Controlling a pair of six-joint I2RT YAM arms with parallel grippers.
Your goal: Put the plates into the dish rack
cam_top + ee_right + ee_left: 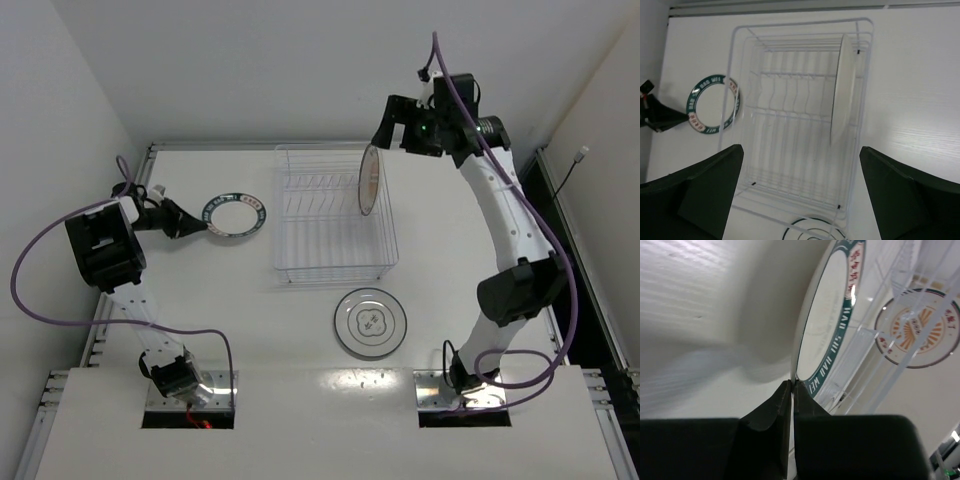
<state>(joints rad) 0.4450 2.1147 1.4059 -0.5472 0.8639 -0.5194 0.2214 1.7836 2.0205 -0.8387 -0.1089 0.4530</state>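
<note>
The white wire dish rack [330, 215] stands mid-table. The orange sunburst plate [368, 180] stands on edge in its right end; it also shows in the left wrist view [920, 330] and edge-on in the right wrist view [844, 87]. My left gripper [200, 226] is shut on the rim of the teal-rimmed plate [234, 217], left of the rack; the plate's rim [840, 335] rises from the closed fingertips [785, 390]. My right gripper [390, 135] is open and empty above the rack's far right end. The pale grey plate [371, 322] lies flat in front of the rack.
White walls close the table at the back and left. A raised metal rail [210, 145] runs along the far edge. The arm bases [185, 385] sit at the near edge. The teal plate [712, 105] and rack [800, 120] show in the right wrist view.
</note>
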